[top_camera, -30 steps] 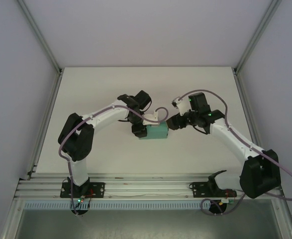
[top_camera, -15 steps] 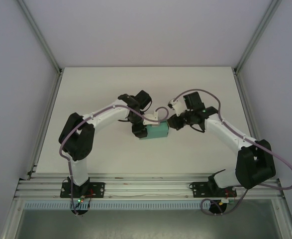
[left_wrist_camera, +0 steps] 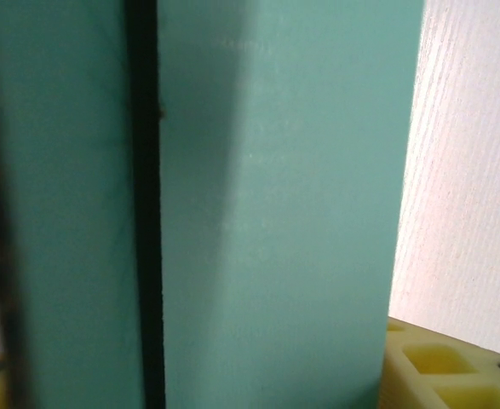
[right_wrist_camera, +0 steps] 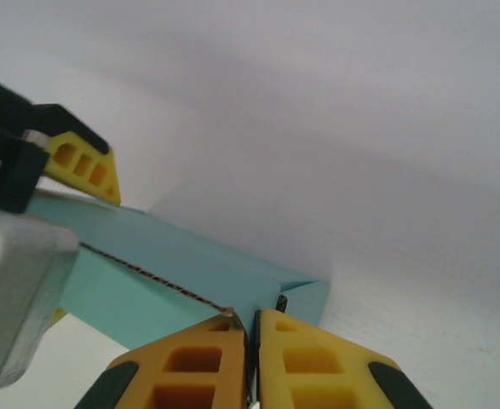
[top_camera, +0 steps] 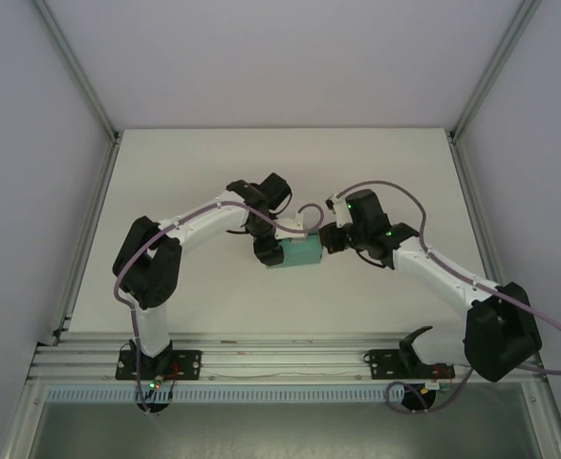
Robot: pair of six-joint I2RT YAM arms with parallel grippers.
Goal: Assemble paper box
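Note:
The paper box (top_camera: 301, 254) is a small teal-green card box lying mid-table between the two arms. My left gripper (top_camera: 267, 251) grips its left end. In the left wrist view the teal card (left_wrist_camera: 275, 213) spans the gap between the jaws, with one yellow finger (left_wrist_camera: 441, 368) against its right edge. My right gripper (top_camera: 330, 239) is at the box's right end. In the right wrist view its yellow fingertips (right_wrist_camera: 251, 317) are pressed together on the thin edge of a flap of the box (right_wrist_camera: 173, 264). The left gripper's finger (right_wrist_camera: 83, 166) is at the box's left end.
The white table (top_camera: 165, 191) has an aluminium frame rail (top_camera: 261, 361) along its near edge. Grey enclosure walls rise at the left, right and back. A purple cable (top_camera: 309, 212) loops over the box between the two wrists.
My right gripper has closed and moved left onto the box's right end, with its elbow shifting. The left gripper and the box have stayed in place.

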